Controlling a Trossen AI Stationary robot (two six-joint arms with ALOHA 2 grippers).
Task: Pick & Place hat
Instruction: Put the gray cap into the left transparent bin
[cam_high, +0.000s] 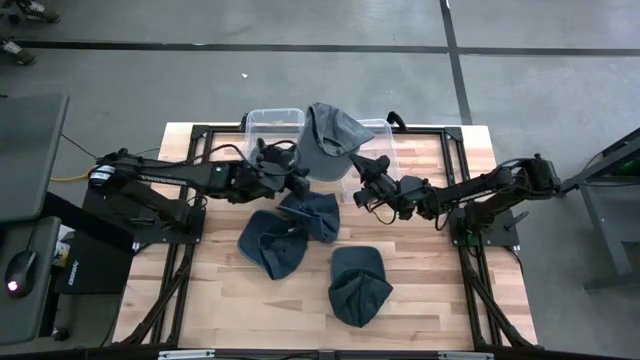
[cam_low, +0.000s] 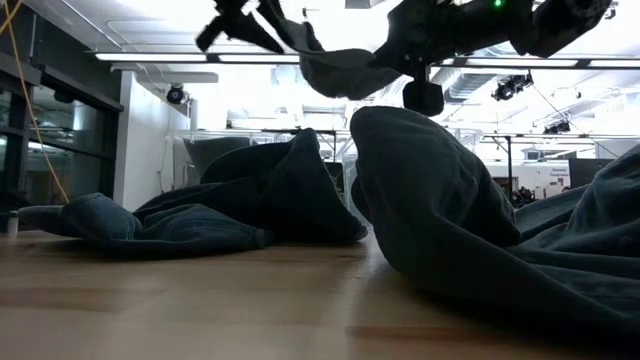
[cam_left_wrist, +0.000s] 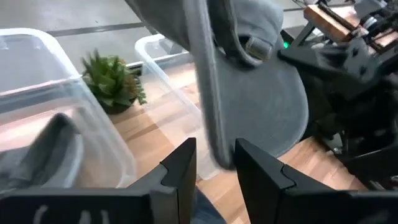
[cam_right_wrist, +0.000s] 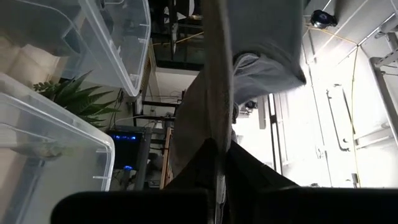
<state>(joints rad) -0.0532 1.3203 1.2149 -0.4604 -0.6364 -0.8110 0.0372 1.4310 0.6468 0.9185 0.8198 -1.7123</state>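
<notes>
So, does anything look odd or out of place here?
Yes: the right gripper pinches one grey cap, holding it above two clear bins. Three dark caps lie crumpled on the table.

We see a grey hat lifted above the light, pale wood table, its brim a plain flat grey and its crown the same shade. Three more hats lie on the wood, all dark slate blue: one nearest the front edge, one to its left, one just behind. Two bins at the back are clear, colourless plastic. Between them in the left wrist view stands a small green spiky plant. Both arms are black, and so are the left gripper and the right gripper.
</notes>
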